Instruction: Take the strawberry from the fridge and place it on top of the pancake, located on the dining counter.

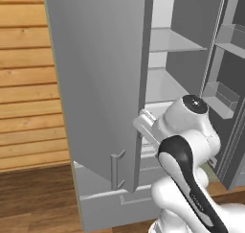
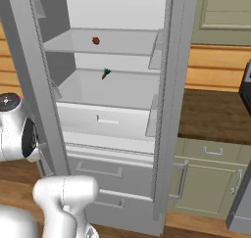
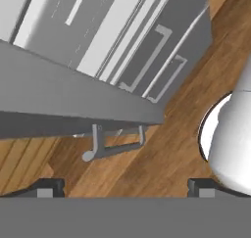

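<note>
The fridge point(image 2: 112, 119) stands open, its left door point(image 1: 95, 83) swung out toward me. The strawberry point(image 2: 96, 40), small and dark red, lies on the upper pale shelf inside. My gripper point(image 3: 125, 188) is open and holds nothing, its two dark fingertips point(image 3: 49, 185) wide apart. It hangs low in front of the fridge, well below the strawberry. It looks down past the door's bottom edge and bar handle point(image 3: 112, 146) at the two lower drawers point(image 3: 147, 51) and the wooden floor. The pancake and the dining counter are out of view.
A small orange piece with a green top point(image 2: 105, 74) lies on the shelf below the strawberry. The right fridge door point(image 2: 166, 109) stands edge-on. Beyond it is a brown wall counter point(image 2: 215, 109) on green cabinets. Door bins point(image 1: 220, 98) line the right door.
</note>
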{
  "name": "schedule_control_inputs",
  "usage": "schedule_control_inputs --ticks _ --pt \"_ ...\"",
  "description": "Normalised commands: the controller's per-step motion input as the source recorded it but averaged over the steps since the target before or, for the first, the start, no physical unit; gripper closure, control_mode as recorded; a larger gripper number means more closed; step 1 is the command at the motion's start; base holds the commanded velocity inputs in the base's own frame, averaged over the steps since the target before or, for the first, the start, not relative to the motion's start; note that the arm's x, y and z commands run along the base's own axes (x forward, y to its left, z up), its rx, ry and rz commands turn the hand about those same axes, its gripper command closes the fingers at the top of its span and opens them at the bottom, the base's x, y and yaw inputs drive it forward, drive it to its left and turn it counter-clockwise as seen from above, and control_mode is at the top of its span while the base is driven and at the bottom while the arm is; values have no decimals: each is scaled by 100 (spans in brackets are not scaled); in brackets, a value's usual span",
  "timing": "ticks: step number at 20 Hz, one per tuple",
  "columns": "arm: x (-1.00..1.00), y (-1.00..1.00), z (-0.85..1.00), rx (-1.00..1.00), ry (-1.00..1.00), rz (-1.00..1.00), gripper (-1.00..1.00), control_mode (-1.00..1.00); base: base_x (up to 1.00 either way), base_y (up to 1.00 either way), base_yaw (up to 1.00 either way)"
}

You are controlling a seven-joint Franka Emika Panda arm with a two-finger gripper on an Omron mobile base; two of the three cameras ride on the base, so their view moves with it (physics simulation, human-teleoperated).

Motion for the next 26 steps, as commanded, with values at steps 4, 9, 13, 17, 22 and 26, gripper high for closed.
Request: schedule_control_inputs --ticks 4,9,13,17,22,26 --pt "7 -89 48 65 3 3 -100 -100 0 0 0" --pt "78 -34 17 51 10 14 -100 -100 0 0 0" --pt "100 -1 0 32 13 19 -100 -100 0 0 0" --pt "83 15 -17 9 9 20 -100 -100 0 0 0" --pt "54 45 -24 0 1 17 -100 -100 0 0 0" --pt "24 48 -24 0 2 9 -100 -100 0 0 0"
